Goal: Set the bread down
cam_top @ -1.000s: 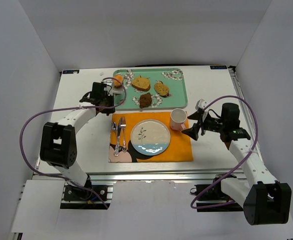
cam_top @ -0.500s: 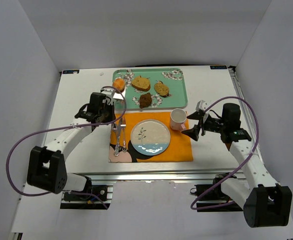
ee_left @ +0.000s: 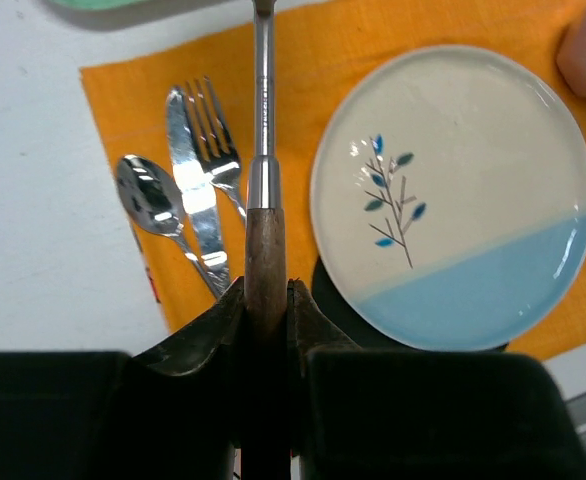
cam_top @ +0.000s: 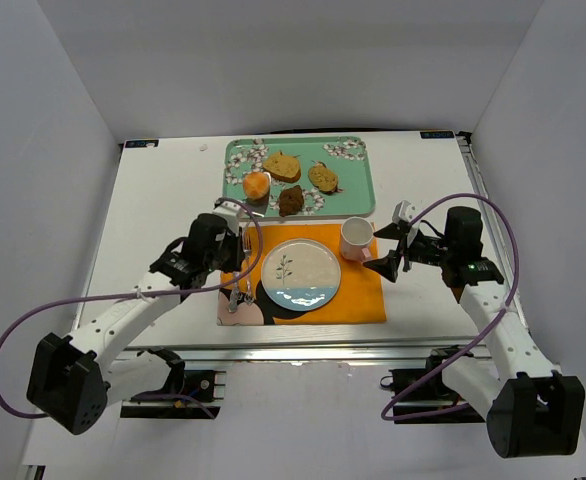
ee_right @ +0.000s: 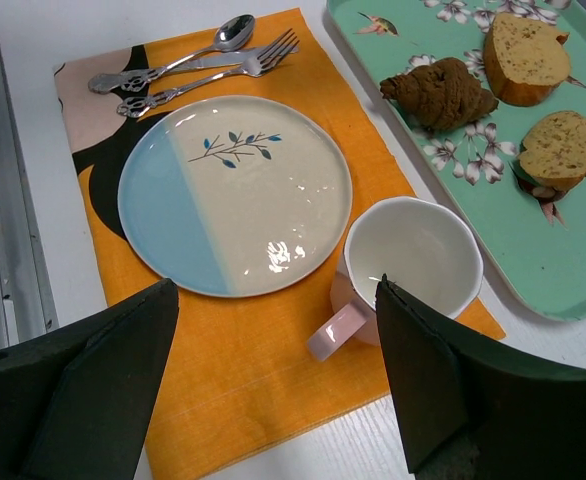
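The bread (cam_top: 256, 185) is a small round golden-orange bun. It rides at the far end of a long tool with a metal shaft (ee_left: 263, 100) and a wooden handle (ee_left: 265, 250), above the near left part of the green tray (cam_top: 358, 190). My left gripper (cam_top: 219, 233) (ee_left: 266, 292) is shut on that handle, over the left side of the orange placemat (cam_top: 358, 295). The bun is out of the left wrist view. The plate (cam_top: 301, 273) (ee_left: 453, 190) (ee_right: 235, 190) is bare. My right gripper (cam_top: 388, 248) (ee_right: 278, 288) is open and empty beside the cup.
A pink cup (cam_top: 356, 238) (ee_right: 413, 265) stands on the placemat's far right corner. A spoon, knife and fork (cam_top: 236, 275) (ee_left: 188, 170) lie left of the plate. The tray holds two tan slices (ee_right: 523, 55) and a dark brown chunk (cam_top: 291, 200) (ee_right: 438, 92).
My left arm has drawn back toward the placemat, carrying the bun on the tool from the tray's far left corner to its near left part. The right arm has barely moved.
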You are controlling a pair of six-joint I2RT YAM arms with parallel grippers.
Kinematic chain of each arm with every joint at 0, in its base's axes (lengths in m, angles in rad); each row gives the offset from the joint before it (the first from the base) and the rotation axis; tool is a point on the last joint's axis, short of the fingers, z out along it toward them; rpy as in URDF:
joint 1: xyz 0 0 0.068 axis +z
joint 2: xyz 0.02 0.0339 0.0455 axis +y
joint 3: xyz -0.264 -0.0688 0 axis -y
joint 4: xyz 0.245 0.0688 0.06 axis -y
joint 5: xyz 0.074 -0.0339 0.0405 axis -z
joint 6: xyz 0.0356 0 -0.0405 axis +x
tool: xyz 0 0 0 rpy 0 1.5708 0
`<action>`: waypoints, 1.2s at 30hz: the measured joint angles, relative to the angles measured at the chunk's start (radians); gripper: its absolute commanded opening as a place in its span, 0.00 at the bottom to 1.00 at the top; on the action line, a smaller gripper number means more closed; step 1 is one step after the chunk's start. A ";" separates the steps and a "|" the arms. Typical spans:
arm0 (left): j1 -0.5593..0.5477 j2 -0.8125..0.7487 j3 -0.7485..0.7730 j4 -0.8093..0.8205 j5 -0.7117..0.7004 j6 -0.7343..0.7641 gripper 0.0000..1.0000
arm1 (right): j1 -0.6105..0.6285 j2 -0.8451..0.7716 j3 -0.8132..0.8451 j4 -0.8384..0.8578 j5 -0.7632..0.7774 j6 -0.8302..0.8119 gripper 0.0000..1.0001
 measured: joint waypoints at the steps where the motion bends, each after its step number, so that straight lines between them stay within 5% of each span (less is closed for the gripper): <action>1: -0.020 -0.005 -0.006 -0.001 -0.009 -0.008 0.00 | 0.000 -0.002 0.000 0.000 0.000 0.000 0.84; 16: -0.338 -0.043 -0.080 -0.022 -0.200 -0.134 0.00 | 0.000 -0.023 -0.002 -0.001 0.001 -0.022 0.84; 24: -0.558 0.114 -0.085 -0.045 -0.373 -0.204 0.00 | 0.000 -0.025 -0.002 -0.010 0.008 -0.037 0.84; 36: -0.678 0.237 0.003 -0.220 -0.642 -0.269 0.00 | -0.009 -0.025 -0.004 -0.024 0.010 -0.048 0.84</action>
